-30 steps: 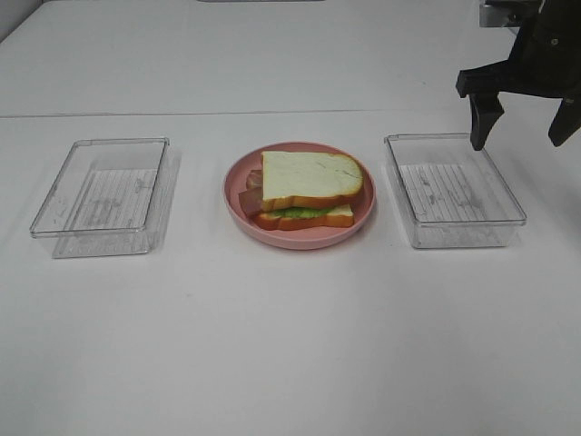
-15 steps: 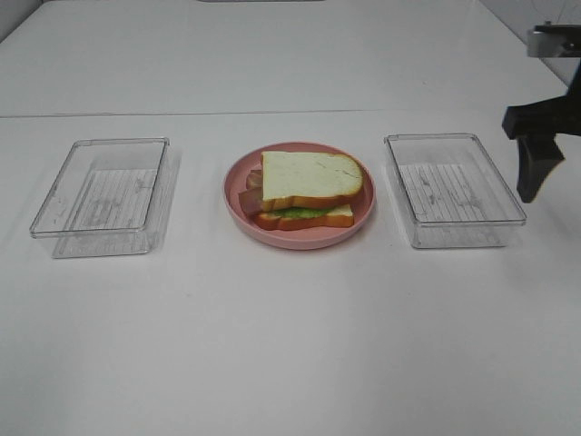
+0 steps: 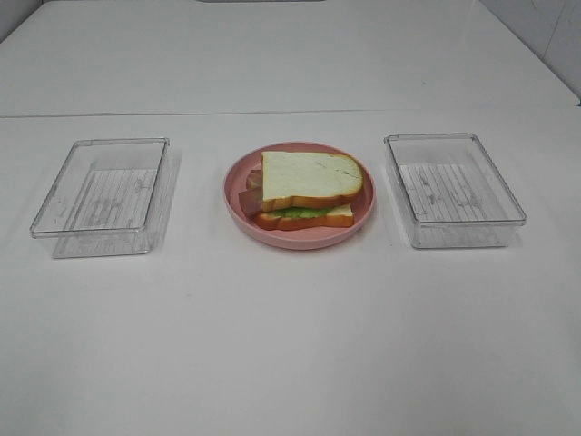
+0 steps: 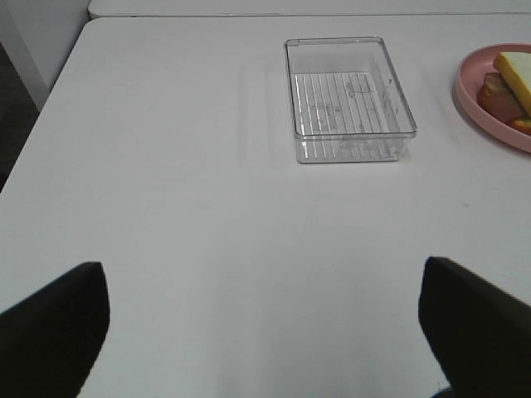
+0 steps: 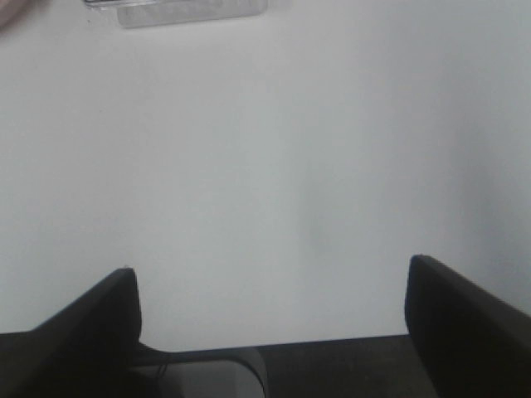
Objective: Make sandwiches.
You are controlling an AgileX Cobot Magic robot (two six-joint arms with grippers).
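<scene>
sandwich stacked on pink plate, mid-counter between two clear trays. left gripper jaws released, empty; plate lies far ahead, right of near tray. right gripper likewise spread, empty, over bare counter.

- The flat white table carries three things in a row.
- A round pink plate sits at centre.
- One clear rectangular plastic tray lies at 9 o'clock of it.
- Another clear plastic tray lies at 3 o'clock.
</scene>
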